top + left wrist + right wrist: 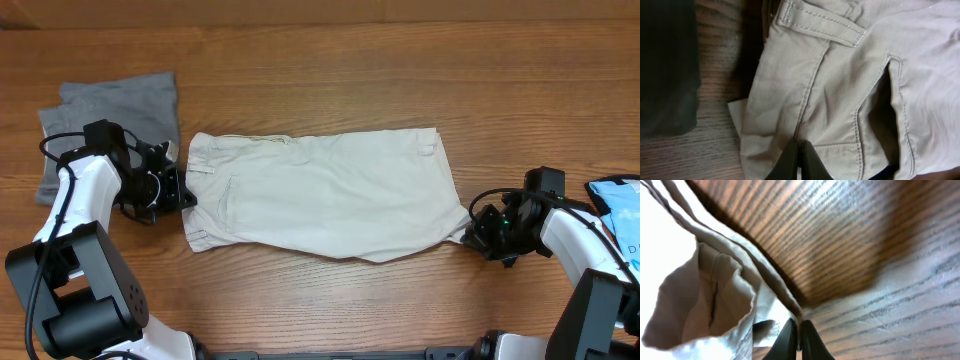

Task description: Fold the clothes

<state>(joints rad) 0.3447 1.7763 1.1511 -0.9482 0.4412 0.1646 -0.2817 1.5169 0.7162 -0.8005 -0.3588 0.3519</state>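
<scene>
Shorts [320,195] lie flat, waistband at left, no fold across yet. Left gripper [185,195] pinches the waistband, right gripper [475,232] pinches the hem. They are already folded in half lengthwise.

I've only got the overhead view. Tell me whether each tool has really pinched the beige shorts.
Observer: The left tool is shut on the shorts, right on the seam running from a belt loop.
Operator: Now report the right side.
Observer: The right tool is shut on the folded edge of the leg hem, and the cloth bunches open beside it.
Operator: Check what lies behind that hem.
Observer: Only the bare wooden table shows there.
</scene>
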